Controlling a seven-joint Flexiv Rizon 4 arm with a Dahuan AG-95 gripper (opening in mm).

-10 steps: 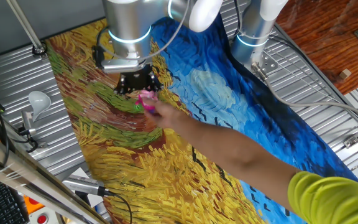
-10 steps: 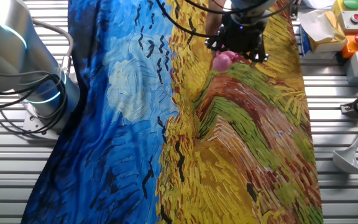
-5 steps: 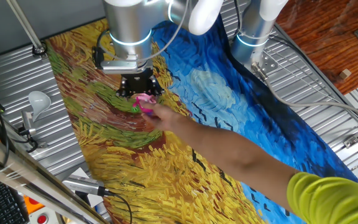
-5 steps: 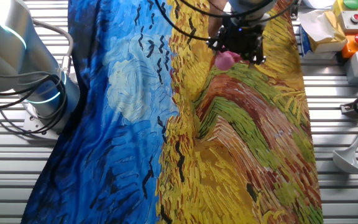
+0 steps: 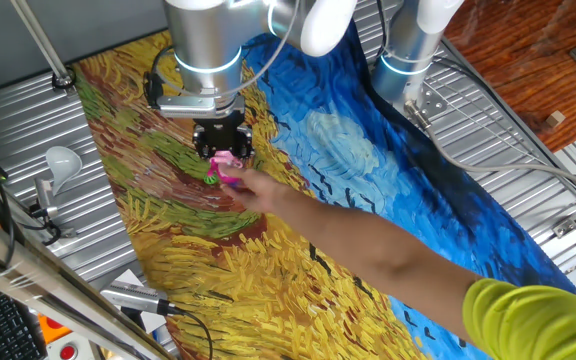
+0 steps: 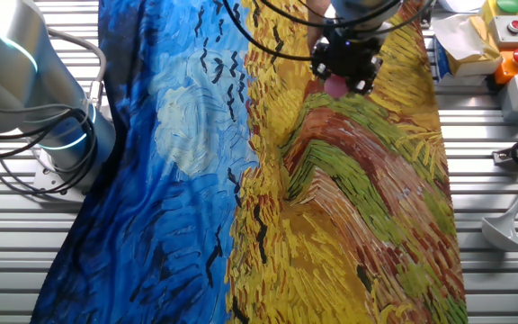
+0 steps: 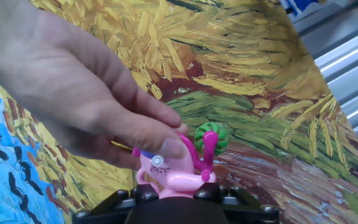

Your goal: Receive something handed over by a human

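We see the painted cloth (image 5: 388, 190) spread over the slatted table (image 5: 28, 130), wheat-yellow on 1 side and blue on the other. Above it hangs the arm (image 5: 206, 50), and from the lower right the human (image 5: 368, 245) reaches in with a bare forearm and yellow-green sleeve.

Against the picture from 1 s ago, the gripper (image 5: 221, 152) has barely moved, and the pink toy (image 5: 225, 168) that then sat right at the black fingers is still right at them. In the other fixed view the pink toy (image 6: 335, 85) has gone from beside the gripper (image 6: 343, 65) to tucked under it.

In the hand view the pink toy (image 7: 176, 171), with its green ball, sits at the gripper's mouth, while the human's thumb and fingertips pinch its left side.

We cannot tell whether the jaws are closed on it or merely around it. We judge the handover at its crossing point: the toy is between both parties, the human not yet letting go.
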